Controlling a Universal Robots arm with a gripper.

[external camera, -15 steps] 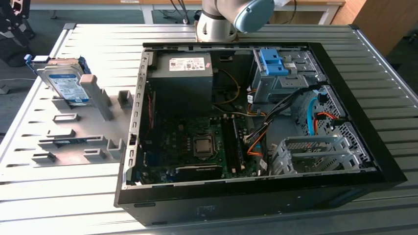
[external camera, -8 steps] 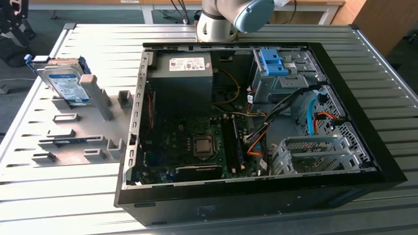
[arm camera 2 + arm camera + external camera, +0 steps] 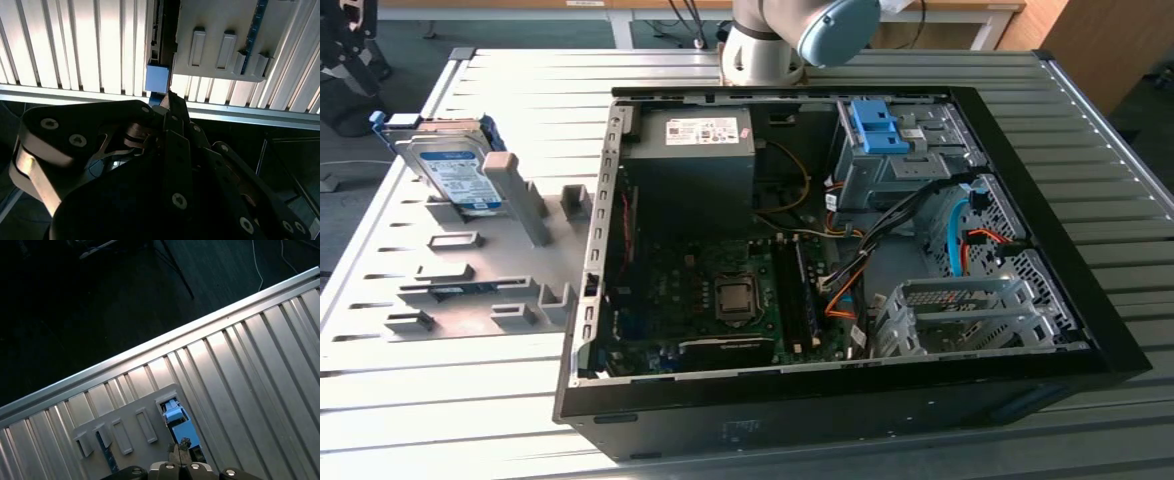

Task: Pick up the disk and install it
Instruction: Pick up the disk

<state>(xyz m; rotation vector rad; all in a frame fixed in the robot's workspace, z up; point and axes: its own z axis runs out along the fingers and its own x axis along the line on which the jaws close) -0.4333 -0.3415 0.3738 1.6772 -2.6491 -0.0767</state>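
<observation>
The disk (image 3: 454,172) stands on edge in a grey slotted holder (image 3: 480,285) at the exterior view's left. It is silver-grey with a white-and-blue label and a blue bracket. In the first wrist view the disk (image 3: 177,421) appears edge-on as a small blue and silver block at the holder's corner (image 3: 125,427), a little below my gripper (image 3: 178,450). In the second wrist view the gripper (image 3: 172,100) points toward the same blue block (image 3: 157,77). Its fingers lie together with nothing between them, apart from the disk.
An open black computer case (image 3: 1067,250) fills the middle of the ribbed metal table (image 3: 454,410). Inside are a grey box with a white sticker (image 3: 694,160), a bare blue latch (image 3: 878,128), an empty metal drive cage (image 3: 961,315) and cables. The arm (image 3: 774,40) rises behind the case.
</observation>
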